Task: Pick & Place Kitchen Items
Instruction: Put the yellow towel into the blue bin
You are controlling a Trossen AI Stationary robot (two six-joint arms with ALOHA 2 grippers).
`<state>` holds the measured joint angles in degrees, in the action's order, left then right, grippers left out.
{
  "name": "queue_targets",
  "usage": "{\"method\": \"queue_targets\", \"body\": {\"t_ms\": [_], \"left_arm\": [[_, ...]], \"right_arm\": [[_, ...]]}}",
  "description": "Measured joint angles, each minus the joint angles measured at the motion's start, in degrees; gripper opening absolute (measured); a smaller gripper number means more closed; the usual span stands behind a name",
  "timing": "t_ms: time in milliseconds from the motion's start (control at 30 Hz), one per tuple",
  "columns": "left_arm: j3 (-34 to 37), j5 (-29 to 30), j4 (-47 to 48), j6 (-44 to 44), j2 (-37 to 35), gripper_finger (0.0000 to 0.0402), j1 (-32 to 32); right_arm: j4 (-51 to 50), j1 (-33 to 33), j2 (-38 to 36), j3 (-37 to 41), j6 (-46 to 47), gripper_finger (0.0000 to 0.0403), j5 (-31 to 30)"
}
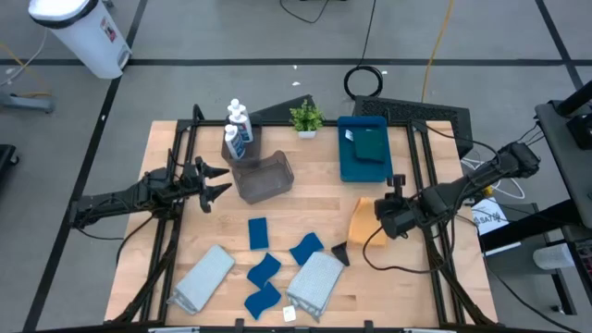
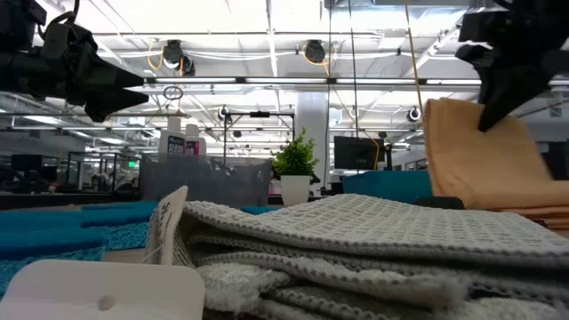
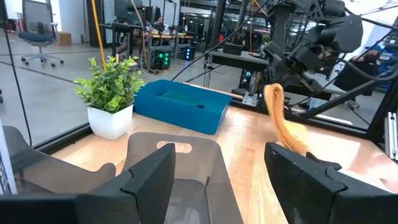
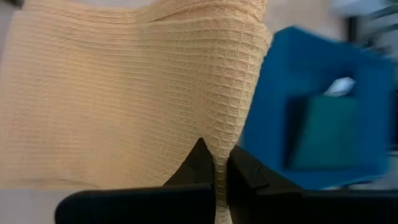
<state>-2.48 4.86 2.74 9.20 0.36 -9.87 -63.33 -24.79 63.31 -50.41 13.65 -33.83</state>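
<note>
- Wooden slatted tabletop (image 1: 305, 208) fills mid-frame; right gripper (image 4: 214, 163), fingers pinched tight on a folded orange waffle-weave cloth (image 1: 363, 222), centre-right.
- Thin pinch; hanging cloth may slip free or snag the rectangular blue tray (image 1: 354, 162) above.
- Left gripper (image 1: 215, 180), fingers spread, empty, centre-left.

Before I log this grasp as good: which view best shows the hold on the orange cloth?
Right wrist view: right gripper pinches orange cloth close up. High, low and left wrist views show it hanging, the pinch unclear.
</note>
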Motion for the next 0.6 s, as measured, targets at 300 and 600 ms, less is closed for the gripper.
{"method": "queue_targets", "body": {"t_ms": [300,600], "left_arm": [[0.00,0.00,0.00,0.00,0.00,0.0251,0.00],[0.00,0.00,0.00,-0.01,0.00,0.0251,0.00]], "right_arm": [[1.97,7.75,-0.02,0.00,-16.64,0.0004,-10.00],[14.16,17.46,-0.02,0.00,-40.17,0.0006,-10.09]]}}
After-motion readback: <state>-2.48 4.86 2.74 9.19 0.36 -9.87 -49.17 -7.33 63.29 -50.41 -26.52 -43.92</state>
